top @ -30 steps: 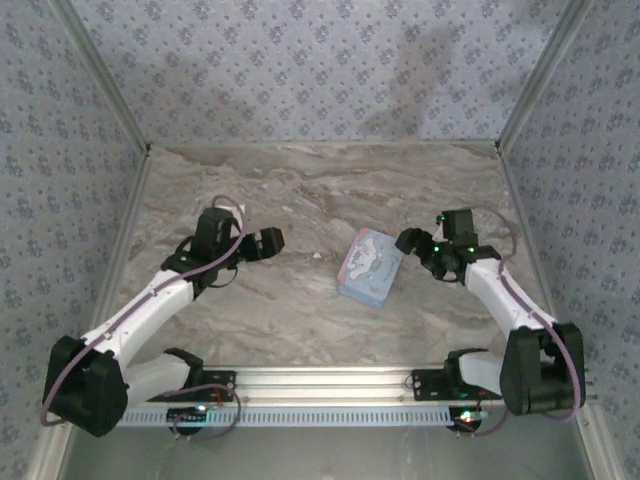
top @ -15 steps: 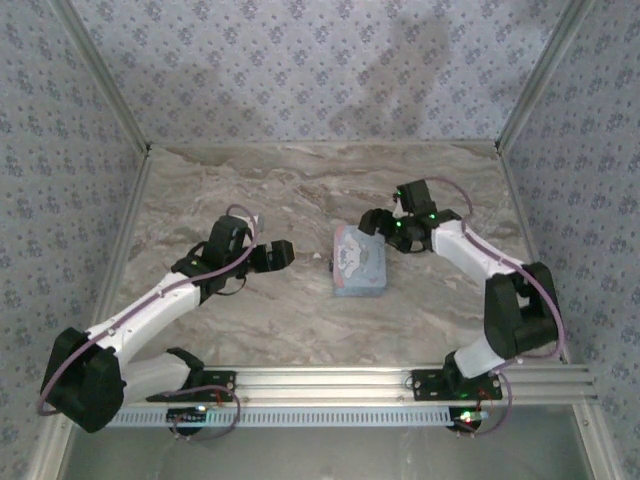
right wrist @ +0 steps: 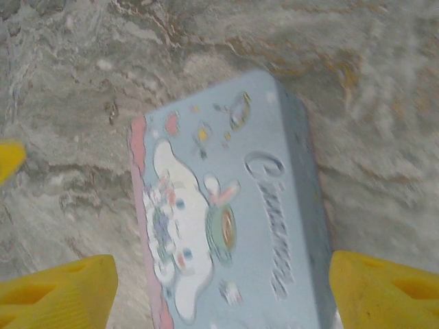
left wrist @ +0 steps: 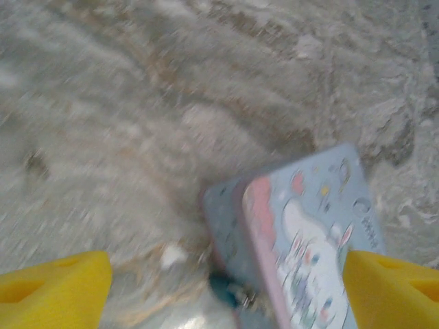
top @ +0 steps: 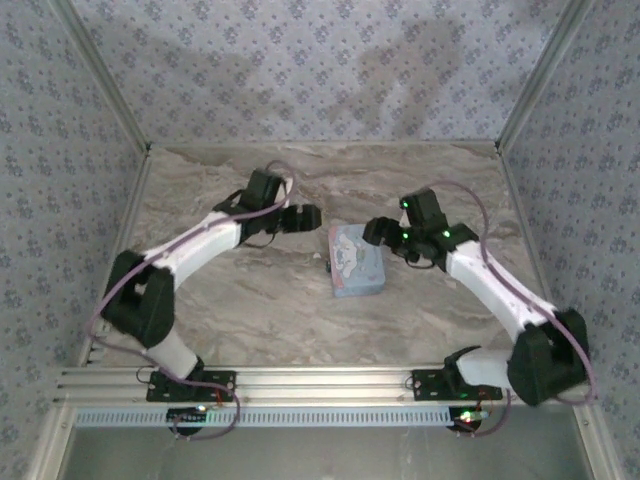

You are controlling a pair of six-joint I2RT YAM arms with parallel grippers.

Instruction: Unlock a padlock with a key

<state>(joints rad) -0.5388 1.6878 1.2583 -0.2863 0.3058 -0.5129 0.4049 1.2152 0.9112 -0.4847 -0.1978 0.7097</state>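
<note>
Marbled surface [top: 250, 300] carries a pastel cartoon tin [top: 357, 262] with the tiny dark bluish padlock [left wrist: 228, 290] just beside its left side, flanked by the left gripper [top: 305, 216] and right gripper [top: 374, 232], jaws spread and empty; steadying the tin before reaching for the padlock seems wise.

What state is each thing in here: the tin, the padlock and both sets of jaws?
Tin: flat, picture side up, lid on.
Padlock: at the tin's side, too blurred to tell whether locked.
Left gripper: jaws open, empty.
Right gripper: jaws open, empty.
</note>
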